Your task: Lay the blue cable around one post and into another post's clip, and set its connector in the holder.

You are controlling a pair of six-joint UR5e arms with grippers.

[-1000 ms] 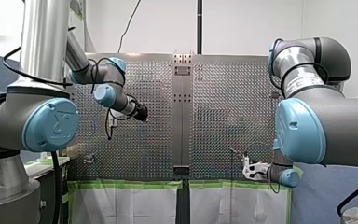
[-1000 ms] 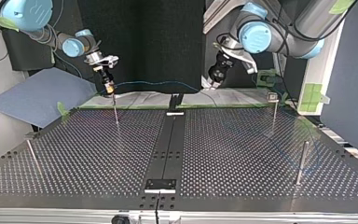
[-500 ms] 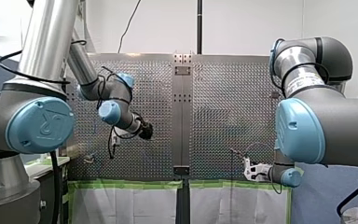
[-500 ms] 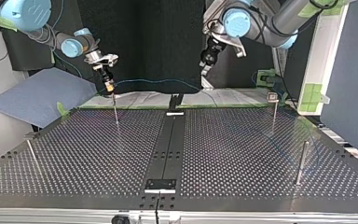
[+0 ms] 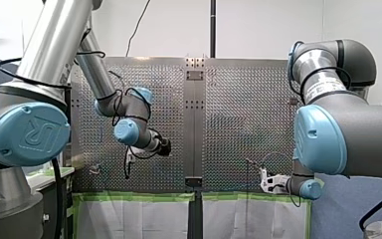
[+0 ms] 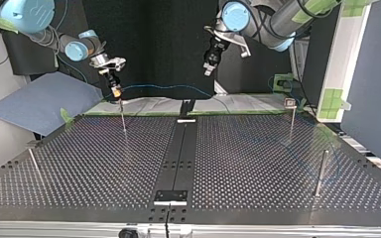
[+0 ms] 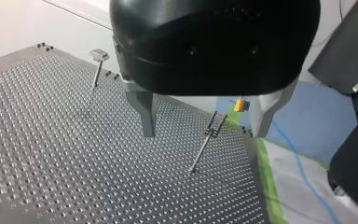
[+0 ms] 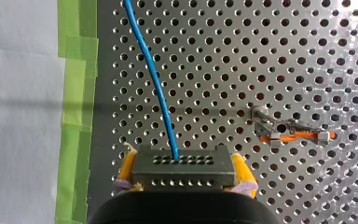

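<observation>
**Front view:** My left arm comes in from 9 o'clock. Its black left pincer [image 5: 165, 147] hangs over the counter [image 5: 238, 99], just toward 8 o'clock of the middle, and here I cannot tell how its fingers stand. My right pincer [image 5: 262, 180] sits low at 5 o'clock, near the counter's edge lined with green tape [image 5: 139, 196].

**Top view:** The right pincer is at 10 o'clock, clamped on the connector [image 6: 116, 94] just above a forked post [image 6: 123, 119]. The blue cable [image 6: 168, 87] runs from the connector toward 3 o'clock in a shallow arc over the counter's far edge. The left pincer hangs at 12 o'clock, above the cable and apart from it. A capped post [image 6: 291, 116] stands at 2 o'clock and a plain post [image 6: 320, 171] at 4 o'clock.

**Left wrist view:** The 2 metal fingers [image 7: 145, 114] stand apart with nothing held. The forked post shows ahead, between them, and the capped post stands farther off beside 1 finger.

**Right wrist view:** The yellow pads [image 8: 127, 164] are pressed on both sides of the dark connector. The blue cable leaves its face and runs ahead over the counter, near the tape. The forked post, with orange on it, is beside the connector and not touching it.
</observation>
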